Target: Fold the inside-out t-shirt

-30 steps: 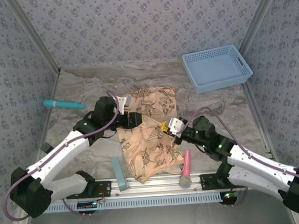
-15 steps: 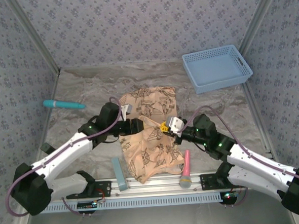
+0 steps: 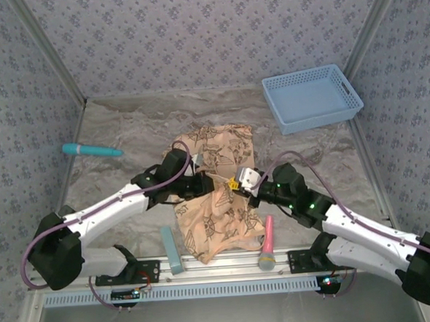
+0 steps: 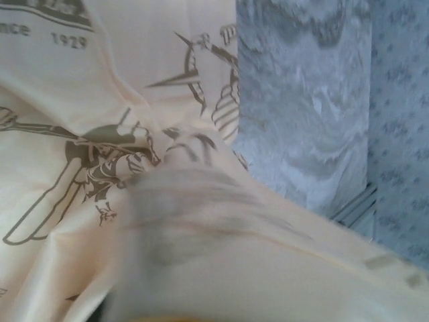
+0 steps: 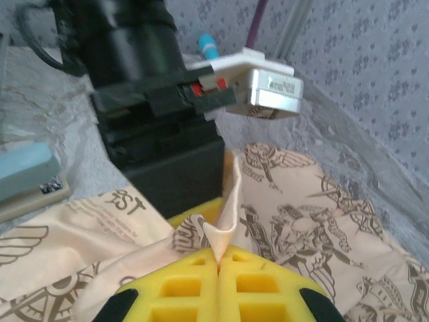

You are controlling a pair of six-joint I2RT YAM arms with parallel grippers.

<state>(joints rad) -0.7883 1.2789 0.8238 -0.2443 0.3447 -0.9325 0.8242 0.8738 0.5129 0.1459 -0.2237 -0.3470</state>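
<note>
- Top external view: the peach-tan cloth t-shirt with brown print (image 3: 217, 219) lies stretched from far to near on the grey marbled table cover (image 3: 125, 130). It runs under both grippers and spreads beyond and nearer than them. The left gripper (image 3: 207, 182) and right gripper (image 3: 235, 183) meet almost tip to tip over its middle, where the cloth is drawn up into a ridge. The near part is rumpled and the far part lies flatter. No clean fold is set down yet.
- Left wrist view: the t-shirt (image 4: 100, 87) covers the space in front of this gripper. A blurred heap of cloth sits right over its fingers and hides them. They are still closing, and I judge they have no pinch of fabric yet. Bare table cover (image 4: 295, 114) shows off to the right of the cloth.
- Right wrist view: the right gripper (image 5: 219, 251) has its yellow jaws pressed together on a thin standing pleat of the t-shirt (image 5: 301, 221). The pleat rises straight ahead to the black body of the left gripper (image 5: 188, 181), just beyond. Flat printed cloth lies to the right of and below the jaws.
- Judgement: the task is at an early-to-middle stage. The fold line is gripped by the right gripper only. Carrying it over, laying it flat and any further folds are left.
</note>
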